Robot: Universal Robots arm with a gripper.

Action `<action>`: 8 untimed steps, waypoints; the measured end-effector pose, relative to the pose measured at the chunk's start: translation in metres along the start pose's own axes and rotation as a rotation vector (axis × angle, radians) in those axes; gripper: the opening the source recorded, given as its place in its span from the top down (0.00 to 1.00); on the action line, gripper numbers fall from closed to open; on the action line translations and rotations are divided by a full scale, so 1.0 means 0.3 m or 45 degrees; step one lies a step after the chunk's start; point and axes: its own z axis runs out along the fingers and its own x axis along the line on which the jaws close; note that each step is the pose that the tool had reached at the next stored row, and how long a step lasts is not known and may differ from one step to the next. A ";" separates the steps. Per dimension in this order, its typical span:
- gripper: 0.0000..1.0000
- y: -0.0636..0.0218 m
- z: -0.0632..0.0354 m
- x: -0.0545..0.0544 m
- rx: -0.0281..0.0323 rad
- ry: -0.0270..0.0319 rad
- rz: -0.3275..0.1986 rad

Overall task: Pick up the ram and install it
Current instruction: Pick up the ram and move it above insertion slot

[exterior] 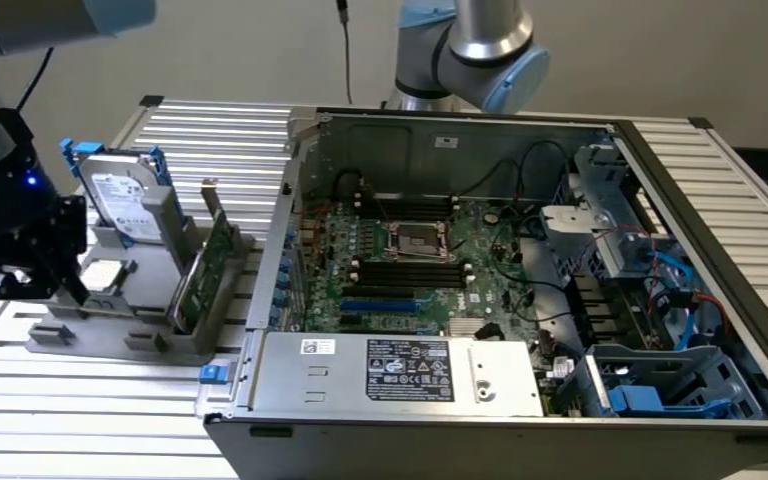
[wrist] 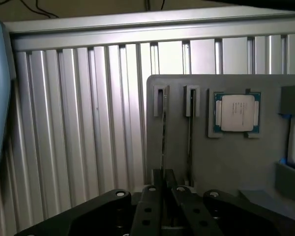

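— Ribbed metal counter (exterior: 91,400) all round. What sits nearest on it?

— A grey holder (exterior: 117,345), towards the counter's edge on the exterior view's left. Just beside it, on the exterior view's right, is an open computer case (exterior: 464,140).

— And the fingers (wrist: 148,211)?

— They are over the holder's end farthest from the case. In the wrist view they are drawn almost together, pinching the end of the ram (wrist: 162,132), which shows edge-on as a thin strip.

— Where exactly is the ram?

— It runs along one of two narrow slots near the holder's edge, the slot farther from the processor chip (wrist: 237,113). The second slot lies between them. I cannot tell whether the ram is seated in its slot or lifted a little.

— What else does the holder carry?

— The chip lies flat in its own recess. Behind it a hard drive (exterior: 128,200) leans upright. A taller green card (exterior: 215,272) stands on edge at the side closest to the case.

— Farther back?

— The motherboard (exterior: 411,270) lies flat on the case's floor. Beyond the case's far wall stands the arm's base (exterior: 471,45), silver with a blue cap.
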 end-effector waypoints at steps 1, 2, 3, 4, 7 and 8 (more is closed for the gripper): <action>0.86 -0.002 -0.016 0.001 0.0001 -0.0001 0.000; 0.86 -0.008 -0.031 0.001 0.0003 -0.0002 0.000; 0.86 -0.018 -0.045 0.001 0.0002 -0.0003 0.000; 0.86 -0.033 -0.059 0.000 0.0001 -0.0011 0.000; 0.86 -0.078 -0.095 -0.001 -0.0006 -0.0040 0.000; 0.86 -0.093 -0.108 -0.002 -0.0008 -0.0048 0.000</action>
